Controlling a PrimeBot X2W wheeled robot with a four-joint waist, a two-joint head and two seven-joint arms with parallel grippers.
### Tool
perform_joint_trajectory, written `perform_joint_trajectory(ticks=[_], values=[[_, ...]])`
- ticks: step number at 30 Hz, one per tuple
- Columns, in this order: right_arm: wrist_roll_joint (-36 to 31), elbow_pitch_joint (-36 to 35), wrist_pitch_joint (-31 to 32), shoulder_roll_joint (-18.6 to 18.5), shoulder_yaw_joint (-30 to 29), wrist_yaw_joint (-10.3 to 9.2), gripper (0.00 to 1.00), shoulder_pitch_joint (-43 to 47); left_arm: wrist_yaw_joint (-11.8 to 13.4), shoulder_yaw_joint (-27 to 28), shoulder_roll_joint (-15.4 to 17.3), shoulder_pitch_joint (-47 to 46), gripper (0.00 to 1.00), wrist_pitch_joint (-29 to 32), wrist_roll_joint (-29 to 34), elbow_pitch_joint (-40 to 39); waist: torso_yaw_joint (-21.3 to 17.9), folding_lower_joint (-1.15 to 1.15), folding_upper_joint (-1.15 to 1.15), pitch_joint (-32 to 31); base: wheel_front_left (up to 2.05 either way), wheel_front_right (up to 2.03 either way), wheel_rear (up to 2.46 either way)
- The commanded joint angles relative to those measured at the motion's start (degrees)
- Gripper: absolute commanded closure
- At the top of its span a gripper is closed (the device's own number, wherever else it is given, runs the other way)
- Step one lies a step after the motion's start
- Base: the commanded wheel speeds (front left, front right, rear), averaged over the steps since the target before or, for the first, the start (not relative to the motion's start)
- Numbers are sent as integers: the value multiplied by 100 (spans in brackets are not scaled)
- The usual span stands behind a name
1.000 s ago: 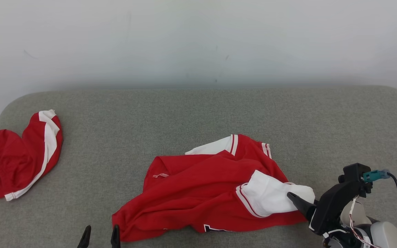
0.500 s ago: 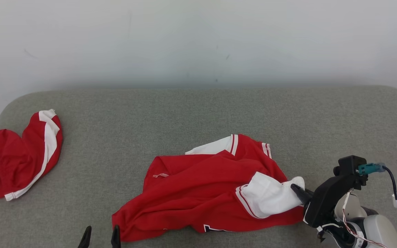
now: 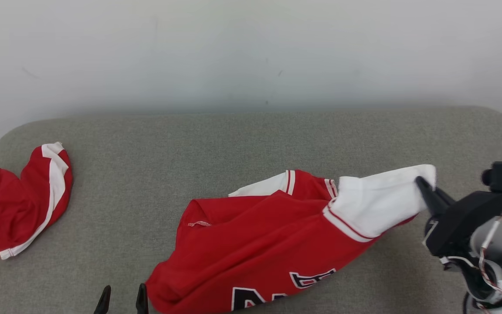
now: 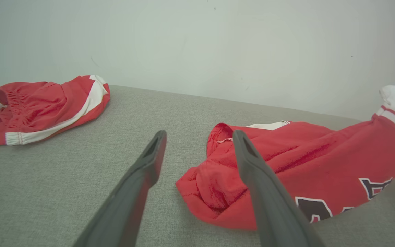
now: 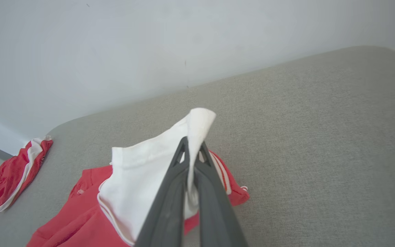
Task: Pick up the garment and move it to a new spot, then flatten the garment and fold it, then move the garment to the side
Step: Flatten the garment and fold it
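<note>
While the left gripper sits spread and empty at 7 o'clock, the garment sprawls from 6 o'clock on the grey cushion toward 3 o'clock, where the right gripper, clamped on its white sleeve, holds that end raised, apparently for carrying it off.

Red jersey with dark lettering, lying crumpled at 5 o'clock in the head view; its white sleeve is raised, stretched toward 3 o'clock.
</note>
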Motion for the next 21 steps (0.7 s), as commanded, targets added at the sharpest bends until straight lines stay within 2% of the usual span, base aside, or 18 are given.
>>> perform_joint_trajectory(ticks=[1, 8, 9, 13, 20, 21], values=[[-62, -198, 43, -2, -101, 5, 100, 124, 7, 5, -7, -2, 0, -19, -19, -20, -12, 1, 0, 18, 0, 0, 0], [-486, -1077, 170, -2, -773, 5, 100, 449, 7, 12, -6, -90, 0, -19, -36, -32, -58, 1, 0, 103, 0, 0, 0], [-725, -1124, 170, -3, -987, 5, 100, 524, 7, 6, -7, -124, 0, -19, -40, -37, -62, 1, 0, 134, 0, 0, 0], [-971, -888, 126, 3, -1131, 5, 100, 581, 7, -24, -7, -171, 0, -19, -32, -27, -68, 1, 0, 190, 0, 0, 0], [-1322, 232, -285, -1, -1167, 5, 100, 433, 7, -80, -7, -290, 0, -19, 3, 25, -1, 1, 0, 286, 0, 0, 0], [-1390, 398, -396, -1, -1147, 5, 6, 395, 7, -90, -7, -287, 0, -19, 11, 29, 9, 1, 0, 295, 0, 0, 0]])
